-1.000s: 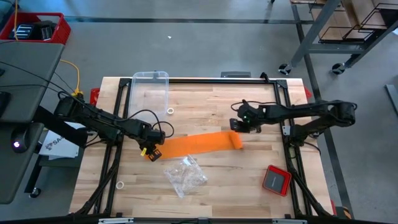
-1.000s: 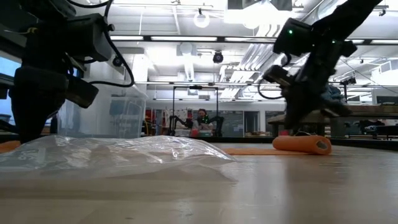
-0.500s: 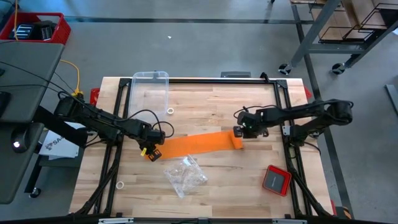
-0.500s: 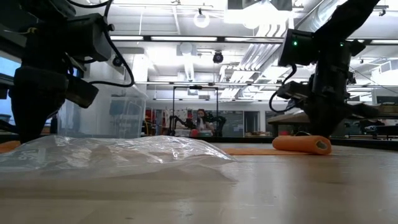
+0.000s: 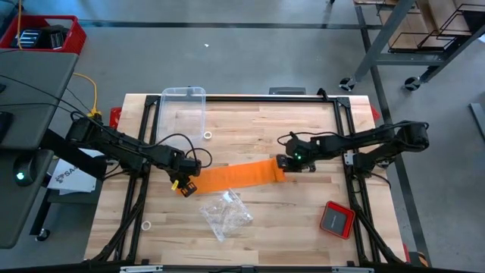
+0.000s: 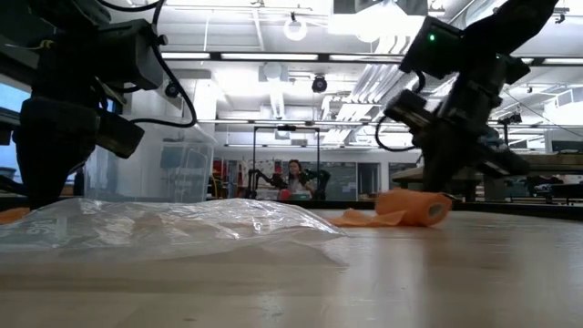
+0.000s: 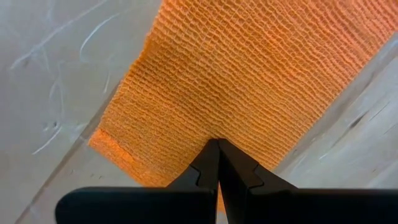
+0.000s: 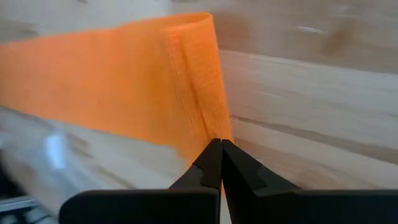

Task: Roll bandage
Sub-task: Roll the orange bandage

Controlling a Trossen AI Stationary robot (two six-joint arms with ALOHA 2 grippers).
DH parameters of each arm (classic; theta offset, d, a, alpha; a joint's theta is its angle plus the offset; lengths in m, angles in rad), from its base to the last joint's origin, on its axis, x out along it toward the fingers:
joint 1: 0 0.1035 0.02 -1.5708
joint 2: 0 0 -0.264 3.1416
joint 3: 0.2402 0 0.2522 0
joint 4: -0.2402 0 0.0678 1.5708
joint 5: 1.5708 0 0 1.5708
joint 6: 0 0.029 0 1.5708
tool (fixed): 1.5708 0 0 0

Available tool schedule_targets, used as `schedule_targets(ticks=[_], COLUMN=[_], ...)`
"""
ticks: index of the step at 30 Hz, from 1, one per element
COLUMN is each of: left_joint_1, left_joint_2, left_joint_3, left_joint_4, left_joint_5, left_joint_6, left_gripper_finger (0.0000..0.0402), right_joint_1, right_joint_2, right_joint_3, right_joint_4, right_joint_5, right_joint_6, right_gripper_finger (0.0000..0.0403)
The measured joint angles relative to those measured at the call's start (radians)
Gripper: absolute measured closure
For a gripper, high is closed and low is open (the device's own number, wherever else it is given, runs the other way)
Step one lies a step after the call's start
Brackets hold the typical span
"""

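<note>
While the bandage [image 5: 231, 177] is lying stretched as an orange band across the middle of the bench [image 5: 258, 121], both arms are working its two ends. Left gripper [image 5: 184, 184] is sitting at the band's left end, fingers pressed fully together, tips pushing down onto the weave there; the left wrist view is showing those closed tips resting right on the mesh near its edge. Over on the other side, the right gripper [image 5: 286, 164] is sitting at the rolled end, its fingers also closed tight with nothing between them, tips touching the fold of fabric. From the low view, that rolled end [image 6: 412, 207] is looking bunched and slightly lifted, with loose strip trailing away beside it. A crumpled clear plastic bag [image 5: 225, 213] is lying just in front of the band, a clear tub [image 5: 183, 106] is standing at the back left, and a small red square device [image 5: 336, 219] is sitting well apart at the front right.
</note>
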Motion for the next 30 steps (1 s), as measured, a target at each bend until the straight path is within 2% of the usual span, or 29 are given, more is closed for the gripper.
schedule_targets(ticks=[5, 9, 13, 17, 20, 24, 27, 30], left_joint_1=[0.000, 0.000, -0.003, -0.003, -0.004, -0.027, -0.063, -0.096], left_joint_2=[0.000, 0.000, 0.000, 0.000, 0.000, 0.001, 0.001, 0.001], left_joint_3=[0.000, 0.000, 0.000, 0.000, -0.001, -0.002, -0.003, -0.002], left_joint_4=[0.002, 0.003, 0.004, 0.006, 0.006, 0.011, 0.024, 0.034], left_joint_5=[0.000, 0.002, 0.002, 0.003, 0.016, 0.079, 0.126, 0.127], left_joint_6=[0.002, 0.002, 0.002, 0.002, -0.001, -0.072, -0.108, -0.140], left_gripper_finger=[0.0402, 0.0402, 0.0402, 0.0402, 0.0402, 0.0402, 0.0402, 0.0402], right_joint_1=[0.000, 0.000, 0.000, -0.014, -0.043, -0.084, -0.105, -0.110], right_joint_2=[0.023, 0.089, 0.191, 0.264, 0.271, 0.240, 0.218, 0.210], right_joint_3=[0.000, 0.026, 0.115, 0.243, 0.325, 0.404, 0.400, 0.347], right_joint_4=[0.105, 0.179, 0.224, 0.226, 0.125, -0.139, -0.315, -0.400], right_joint_5=[0.006, -0.022, -0.058, -0.103, -0.106, -0.079, -0.074, -0.108], right_joint_6=[0.039, 0.048, -0.008, -0.143, -0.232, -0.374, -0.455, -0.487], right_gripper_finger=[0.0403, 0.0403, 0.0403, 0.0403, 0.0403, 0.0403, 0.0403, 0.0403])
